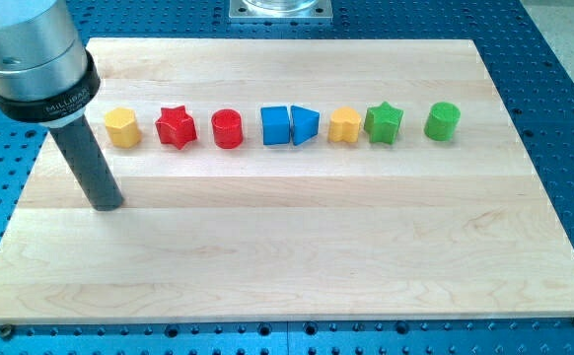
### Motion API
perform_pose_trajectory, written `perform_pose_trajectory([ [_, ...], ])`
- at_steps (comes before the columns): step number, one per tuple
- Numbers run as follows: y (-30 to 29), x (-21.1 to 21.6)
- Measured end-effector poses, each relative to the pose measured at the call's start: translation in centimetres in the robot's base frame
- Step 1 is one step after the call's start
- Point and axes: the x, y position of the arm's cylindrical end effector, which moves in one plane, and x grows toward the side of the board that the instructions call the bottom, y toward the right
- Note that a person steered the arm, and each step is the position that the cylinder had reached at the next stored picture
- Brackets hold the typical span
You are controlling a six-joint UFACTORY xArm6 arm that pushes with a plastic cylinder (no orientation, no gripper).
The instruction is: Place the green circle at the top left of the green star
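Observation:
The green circle stands at the right end of a row of blocks near the view's top. The green star is just to its left, with a small gap between them. My tip rests on the board at the view's left, below and left of the yellow block, far from both green blocks.
The row from left holds a yellow hexagon-like block, a red star, a red circle, a blue square touching a blue wedge, and a yellow block touching the green star. The wooden board lies on a blue perforated table.

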Motion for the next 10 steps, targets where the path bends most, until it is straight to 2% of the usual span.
perform_pose_trajectory([
  [3,1.8,0.3],
  [7,7.7,0.4],
  [9,28.5,-0.4],
  [10,36.9,-3.6],
])
